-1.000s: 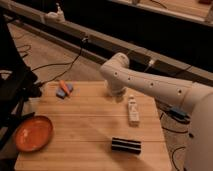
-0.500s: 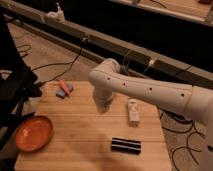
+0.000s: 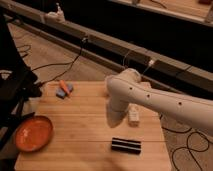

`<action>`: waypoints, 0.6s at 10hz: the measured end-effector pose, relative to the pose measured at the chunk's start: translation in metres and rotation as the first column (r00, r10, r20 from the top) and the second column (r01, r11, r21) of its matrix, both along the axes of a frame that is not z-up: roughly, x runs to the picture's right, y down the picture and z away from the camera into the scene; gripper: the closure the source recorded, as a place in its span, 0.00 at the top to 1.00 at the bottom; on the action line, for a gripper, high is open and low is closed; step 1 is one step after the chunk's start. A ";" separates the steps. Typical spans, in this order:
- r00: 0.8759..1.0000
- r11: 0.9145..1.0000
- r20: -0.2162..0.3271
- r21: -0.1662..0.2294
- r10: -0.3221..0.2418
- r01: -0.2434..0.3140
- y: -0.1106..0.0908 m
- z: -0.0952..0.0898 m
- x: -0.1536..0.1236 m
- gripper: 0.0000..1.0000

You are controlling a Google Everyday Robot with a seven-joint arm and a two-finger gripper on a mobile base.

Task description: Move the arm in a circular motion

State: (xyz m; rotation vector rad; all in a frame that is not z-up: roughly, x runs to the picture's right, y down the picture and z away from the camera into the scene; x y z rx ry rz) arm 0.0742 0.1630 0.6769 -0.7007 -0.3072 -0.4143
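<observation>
Arm [image 3: 150, 97], glossy white and thick, reaches in from the right edge over the wooden table [image 3: 75, 125]; its long segment runs leftward to a bulbous joint above the table's far half, and from there a shorter segment turns downward; small dark screw holes dot the shell. The gripper [image 3: 114, 124] sits at the low end of that downturned segment, over the middle of the tabletop, with its fingers drawn together and nothing seen in them.

Just right of the downturned segment stands a small white container [image 3: 134, 114], partly hidden by the arm; nearer the front edge lies a flat black rectangular object [image 3: 126, 145], apart from the gripper. At the front left corner rests an orange bowl [image 3: 33, 134]; near the far left edge lies a blue pad [image 3: 63, 92] with a small orange item [image 3: 63, 85] on it. A dark frame [image 3: 15, 85] stands at the left of the table; black cables [image 3: 60, 62] trail over the floor behind, below a long dark ledge [image 3: 100, 42].
</observation>
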 end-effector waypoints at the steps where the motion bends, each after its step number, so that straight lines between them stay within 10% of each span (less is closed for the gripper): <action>1: 0.998 1.000 -0.063 0.008 0.009 -0.009 -0.002 0.009 0.033 0.00; 6: 0.953 0.996 -0.298 0.082 0.047 -0.024 -0.053 0.067 0.103 0.00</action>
